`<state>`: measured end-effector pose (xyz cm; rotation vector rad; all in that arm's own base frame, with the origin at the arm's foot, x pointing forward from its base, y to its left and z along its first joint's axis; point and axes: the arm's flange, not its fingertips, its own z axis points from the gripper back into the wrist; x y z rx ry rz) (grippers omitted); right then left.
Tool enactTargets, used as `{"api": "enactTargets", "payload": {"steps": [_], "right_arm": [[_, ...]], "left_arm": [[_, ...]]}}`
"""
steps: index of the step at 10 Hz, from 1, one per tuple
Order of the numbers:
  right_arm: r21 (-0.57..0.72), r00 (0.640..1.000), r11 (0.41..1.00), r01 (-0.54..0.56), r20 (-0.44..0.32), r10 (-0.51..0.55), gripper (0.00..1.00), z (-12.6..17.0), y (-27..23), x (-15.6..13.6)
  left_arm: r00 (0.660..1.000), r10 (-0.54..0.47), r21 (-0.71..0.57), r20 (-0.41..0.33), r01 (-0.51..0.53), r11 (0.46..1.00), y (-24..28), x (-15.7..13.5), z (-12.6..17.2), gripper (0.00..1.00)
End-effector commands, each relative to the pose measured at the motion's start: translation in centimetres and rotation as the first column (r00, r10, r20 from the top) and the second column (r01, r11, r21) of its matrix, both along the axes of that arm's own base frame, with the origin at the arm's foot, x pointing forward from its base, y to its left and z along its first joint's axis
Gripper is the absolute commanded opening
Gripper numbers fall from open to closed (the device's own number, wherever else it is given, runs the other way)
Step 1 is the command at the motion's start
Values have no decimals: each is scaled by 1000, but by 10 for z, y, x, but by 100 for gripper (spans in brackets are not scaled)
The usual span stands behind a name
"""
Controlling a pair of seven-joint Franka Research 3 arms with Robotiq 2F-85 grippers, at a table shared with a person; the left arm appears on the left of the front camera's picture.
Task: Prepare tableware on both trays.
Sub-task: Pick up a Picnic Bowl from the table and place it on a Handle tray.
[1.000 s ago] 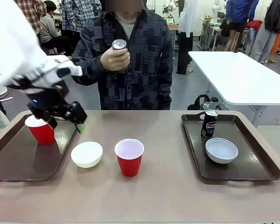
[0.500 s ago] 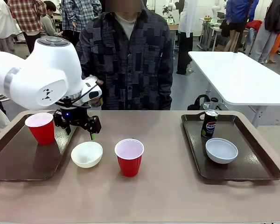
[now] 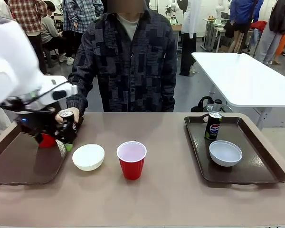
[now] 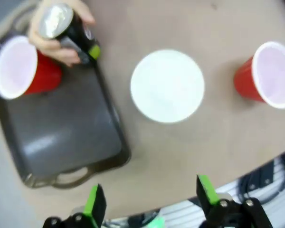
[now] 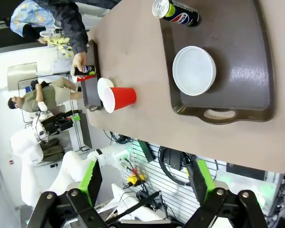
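- L gripper: jaws wide apart, nothing betw. them; looks down over L tray & table.
- R gripper: jaws wide apart, empty; well above R tray, clear of it.
- Red cup no. 1: upright on L tray, far end.
- Can no. 1: dark, in person's hand, at L tray's far rim, just beside red cup no. 1; set down or not, can't tell.
- Bowl no. 1: white, on bare table just beside L tray, off it.
- Red cup no. 2: upright, mid-table, nr bowl no. 1, not touching.
- Can no. 2: upright on R tray, far-left corner.
- Bowl no. 2: white, on R tray, nr centre, on the near side of can no. 2, apart from it.
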<state>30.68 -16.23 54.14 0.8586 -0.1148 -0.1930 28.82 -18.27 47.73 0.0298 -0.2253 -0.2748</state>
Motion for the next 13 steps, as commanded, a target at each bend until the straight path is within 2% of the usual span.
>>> {"api": "enactTargets", "payload": {"steps": [1, 9, 11, 13], "right_arm": [[12, 1000, 1000, -3, 7, 3, 100, 1, 0, 0], [12, 1000, 1000, -3, 7, 3, 100, 1, 0, 0], [12, 1000, 1000, -3, 7, 3, 100, 1, 0, 0], [12, 1000, 1000, -3, 7, 3, 100, 1, 0, 0]], "left_arm": [[1000, -5, -4, -18, 5, 1000, 9, -2, -11, 100], [999, 5, -47, -36, -7, 999, 10, 4, -10, 100], [998, 58, -95, -39, -61, 994, 12, 23, -23, 100], [990, 114, -112, -82, -122, 986, 13, 53, -51, 100]]}}
